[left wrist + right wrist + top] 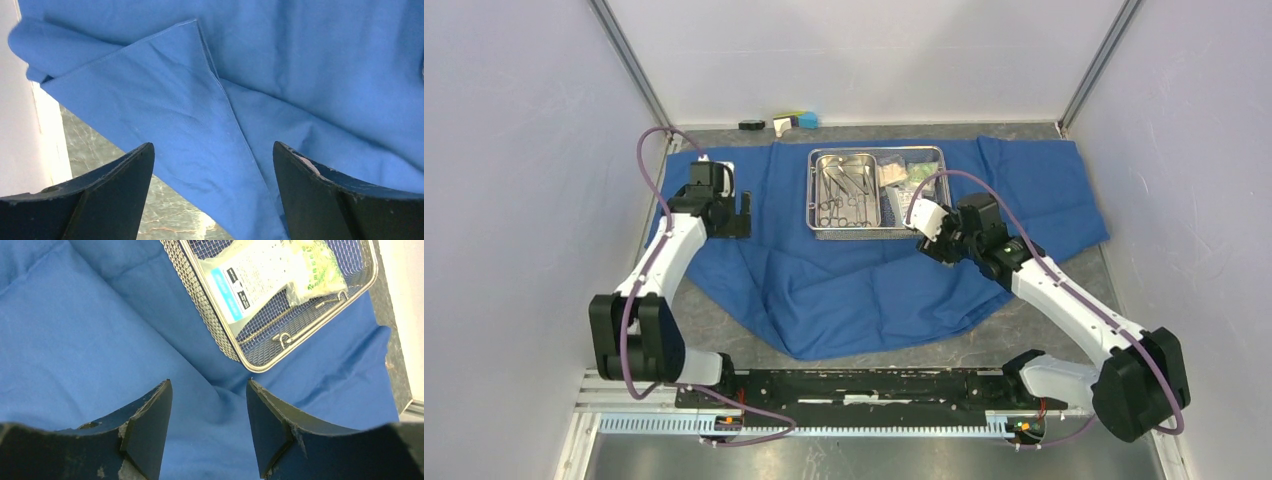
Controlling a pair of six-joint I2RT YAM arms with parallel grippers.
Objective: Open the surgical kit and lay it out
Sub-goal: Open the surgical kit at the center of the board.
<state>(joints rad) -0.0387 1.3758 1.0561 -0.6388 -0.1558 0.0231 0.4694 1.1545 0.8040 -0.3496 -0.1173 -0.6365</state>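
The left gripper (212,150) is released. Its two dark fingers stand wide apart with nothing between them. It hangs over the 9 o'clock edge of the blue cloth wrap (864,290), where a corner flap (165,100) lies doubled over the layer beneath and the grey table (90,145) shows just beside it. The right gripper (208,385) is released too, fingers apart and empty, above bare cloth just off the 4 o'clock corner of the steel mesh tray (235,352).

In the top view the wrap lies spread across the table, its near point toward 6 o'clock. The tray sits uncovered on it toward 12 o'clock. Within the tray, the inner pan (881,200) takes the 9 o'clock part and holds the slim scissor-like instruments (844,190). The clear packets (250,280) lie on the mesh at the 3 o'clock end. Nothing from the tray is set out on the cloth.

The unwrapping looks all but finished, with only the folded flap on the left to smooth. The laying-out is not yet begun. The next move probably falls to the left arm, which would come down and grasp the folded flap. Taking a packet later calls for pinching an edge, since the packets are thin and flat against the mesh. The instruments lie crowded together, so each will need a narrow grasp, then a place on the free cloth toward 6 o'clock.
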